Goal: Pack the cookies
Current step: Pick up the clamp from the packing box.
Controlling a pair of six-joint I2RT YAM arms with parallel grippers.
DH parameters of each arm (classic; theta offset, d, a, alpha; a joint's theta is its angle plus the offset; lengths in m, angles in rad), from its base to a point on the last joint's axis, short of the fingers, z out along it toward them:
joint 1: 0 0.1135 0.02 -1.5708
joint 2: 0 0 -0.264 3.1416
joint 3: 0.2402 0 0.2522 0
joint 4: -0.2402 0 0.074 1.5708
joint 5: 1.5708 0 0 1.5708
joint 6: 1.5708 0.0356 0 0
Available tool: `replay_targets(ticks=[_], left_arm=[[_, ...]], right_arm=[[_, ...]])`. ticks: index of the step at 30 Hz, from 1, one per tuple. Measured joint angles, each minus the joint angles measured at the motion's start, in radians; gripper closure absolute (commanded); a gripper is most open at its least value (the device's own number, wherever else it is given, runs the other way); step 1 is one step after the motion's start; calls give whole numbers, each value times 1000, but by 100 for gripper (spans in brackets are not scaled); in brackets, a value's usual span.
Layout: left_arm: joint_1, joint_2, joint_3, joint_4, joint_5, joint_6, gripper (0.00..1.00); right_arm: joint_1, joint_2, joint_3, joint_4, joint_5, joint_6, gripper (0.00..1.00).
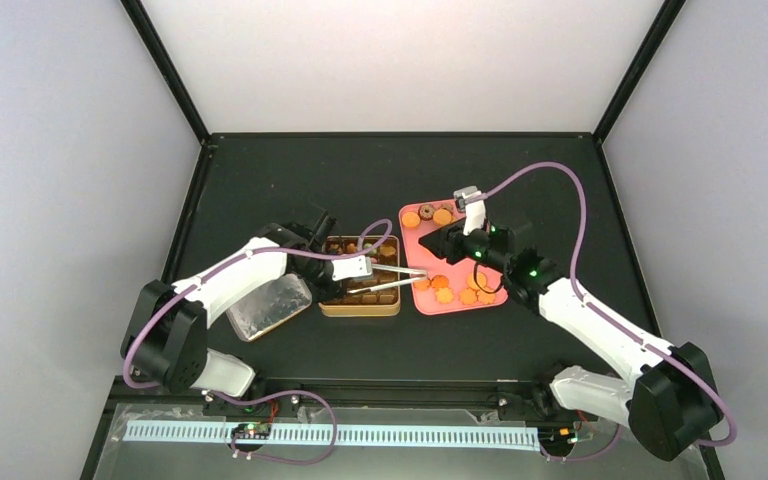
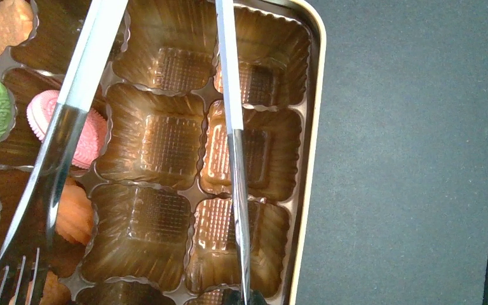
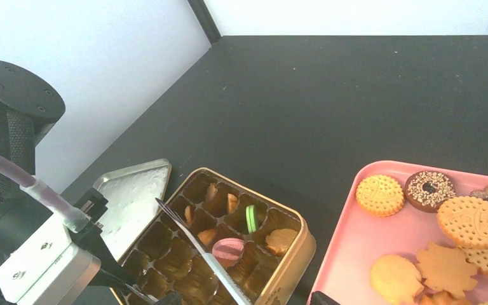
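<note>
Top external view: most cookies [image 1: 446, 294] wait on the pink tray [image 1: 422, 250]; few fill the tin [image 1: 360, 309] at its 9 o'clock. Left gripper [image 1: 365, 268] clenches metal tongs [image 1: 400, 278]; right gripper [image 1: 447, 240] jaws, I cannot tell.

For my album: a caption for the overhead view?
Left gripper holds metal tongs over a compartmented tin, beside orange cookies on a pink tray.

tongs [image 2: 70, 127]: mirror-polished metal | tin liner [image 2: 165, 136]: glossy ribbed brown plastic | cookies [image 3: 471, 221]: matt, bumpy | table [image 2: 406, 159]: matt black
</note>
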Motion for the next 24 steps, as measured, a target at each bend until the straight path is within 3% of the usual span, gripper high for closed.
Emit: replay_targets(ticks=[11, 15, 20, 24], left_arm=[[0, -1, 51, -27, 11, 11, 99], [-4, -2, 166, -83, 80, -30, 98], [-5, -6, 312, -144, 183, -108, 99], [-5, -23, 359, -158, 240, -180, 99]], right_arm=[[0, -39, -1, -5, 6, 0, 47], [0, -63, -1, -9, 10, 7, 38], [-12, -108, -1, -7, -5, 45, 20], [-60, -178, -5, 21, -39, 104, 16]])
